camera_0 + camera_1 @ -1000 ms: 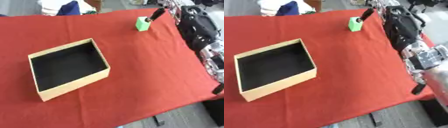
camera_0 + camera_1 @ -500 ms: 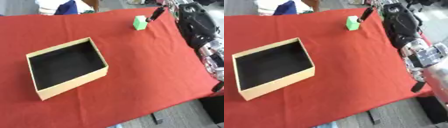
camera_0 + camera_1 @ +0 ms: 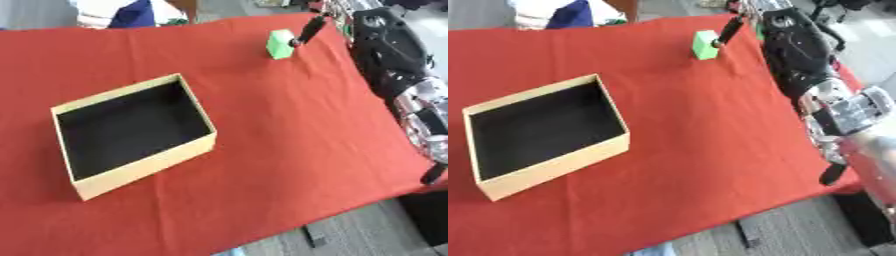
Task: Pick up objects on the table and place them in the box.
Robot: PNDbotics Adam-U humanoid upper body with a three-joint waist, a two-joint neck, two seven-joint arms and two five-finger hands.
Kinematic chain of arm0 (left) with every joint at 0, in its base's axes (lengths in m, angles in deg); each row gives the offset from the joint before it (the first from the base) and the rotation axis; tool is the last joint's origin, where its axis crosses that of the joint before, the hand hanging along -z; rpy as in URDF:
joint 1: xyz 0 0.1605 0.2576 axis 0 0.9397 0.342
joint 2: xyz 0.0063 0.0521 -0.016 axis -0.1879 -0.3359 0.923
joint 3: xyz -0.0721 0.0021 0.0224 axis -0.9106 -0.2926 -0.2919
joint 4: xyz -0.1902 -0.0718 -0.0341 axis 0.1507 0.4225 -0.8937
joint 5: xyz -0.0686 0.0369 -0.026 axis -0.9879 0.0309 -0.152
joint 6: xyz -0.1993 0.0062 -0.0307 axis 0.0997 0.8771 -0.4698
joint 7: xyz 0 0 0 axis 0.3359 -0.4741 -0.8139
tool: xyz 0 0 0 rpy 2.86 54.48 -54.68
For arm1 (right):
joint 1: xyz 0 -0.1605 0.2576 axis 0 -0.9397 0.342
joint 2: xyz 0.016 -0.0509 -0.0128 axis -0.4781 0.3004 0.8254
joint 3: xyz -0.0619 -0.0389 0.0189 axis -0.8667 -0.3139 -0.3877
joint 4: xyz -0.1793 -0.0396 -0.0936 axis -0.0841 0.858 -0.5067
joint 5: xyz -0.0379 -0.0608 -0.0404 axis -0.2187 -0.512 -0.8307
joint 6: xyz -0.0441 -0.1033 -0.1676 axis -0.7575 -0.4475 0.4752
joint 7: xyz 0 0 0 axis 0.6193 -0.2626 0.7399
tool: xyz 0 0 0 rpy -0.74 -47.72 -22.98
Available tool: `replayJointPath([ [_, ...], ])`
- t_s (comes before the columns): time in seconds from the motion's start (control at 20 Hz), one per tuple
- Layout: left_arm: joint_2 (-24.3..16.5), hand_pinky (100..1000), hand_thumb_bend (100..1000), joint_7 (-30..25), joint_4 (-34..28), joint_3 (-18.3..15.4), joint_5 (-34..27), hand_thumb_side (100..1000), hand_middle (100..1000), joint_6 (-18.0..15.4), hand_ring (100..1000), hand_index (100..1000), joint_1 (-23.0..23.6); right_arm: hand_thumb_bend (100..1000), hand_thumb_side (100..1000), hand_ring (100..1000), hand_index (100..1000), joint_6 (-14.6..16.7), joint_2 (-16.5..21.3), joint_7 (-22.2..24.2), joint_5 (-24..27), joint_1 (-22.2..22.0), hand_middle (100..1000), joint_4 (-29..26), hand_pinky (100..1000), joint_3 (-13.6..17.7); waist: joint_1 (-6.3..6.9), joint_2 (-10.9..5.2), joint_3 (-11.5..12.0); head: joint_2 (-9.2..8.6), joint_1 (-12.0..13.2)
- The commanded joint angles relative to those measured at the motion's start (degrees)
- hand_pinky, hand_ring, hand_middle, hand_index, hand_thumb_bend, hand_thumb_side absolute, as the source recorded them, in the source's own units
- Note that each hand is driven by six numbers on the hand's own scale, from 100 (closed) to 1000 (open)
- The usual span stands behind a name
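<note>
Where the red table [image 3: 262, 150] runs toward its far right corner, a small green block [image 3: 280, 44], resting on the cloth, well apart from the box [image 3: 131, 134]. Right hand [image 3: 730, 31] reaching in from the upper right, a dark finger pointing down at the block's right side, tip touching it or just beside it; hard to tell which. Fingers apparently straight rather than curled round the block, though most of the hand hidden behind the black arm [image 3: 794, 52]. Tan cardboard box at left centre, open-topped, dark inside, nothing visible in it, turned askew to the table edge. Right eye view: more of the arm, with its silver joint [image 3: 846, 112] near the lower right and the grey floor beyond the table's near edge. Left eye view: arm cut off at the right border, box further toward the middle. White and blue cloth [image 3: 122, 11] past the table's far edge. No left hand in either view
</note>
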Motion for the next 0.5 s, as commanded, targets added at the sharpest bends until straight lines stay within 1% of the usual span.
replayJointPath([
  [0.05,-1.2,677,100,-0.3,-1.1,-0.3,0.1,633,600,-0.2,647,805,-0.9,455,574,942,1000,-0.4,1.4,-0.3,0.6,1.0,1000,-0.4,898,0.3,0.27,-0.65,0.2,-0.23,-0.5],
  [0.35,-1.1,676,100,-0.4,-1.1,-0.2,0.1,636,600,-0.3,648,805,-1.1,458,570,938,1000,-1.0,1.3,-0.8,1.7,1.0,1000,0.1,893,0.6,0.40,0.23,1.1,-0.65,-0.9],
  [0.5,-0.9,676,100,-0.4,-1.1,-0.2,0.1,637,600,-0.3,648,805,-1.2,444,569,933,1000,-1.4,1.4,-1.1,2.3,1.0,1000,0.3,889,0.8,0.46,0.67,1.6,-0.82,-1.1],
])
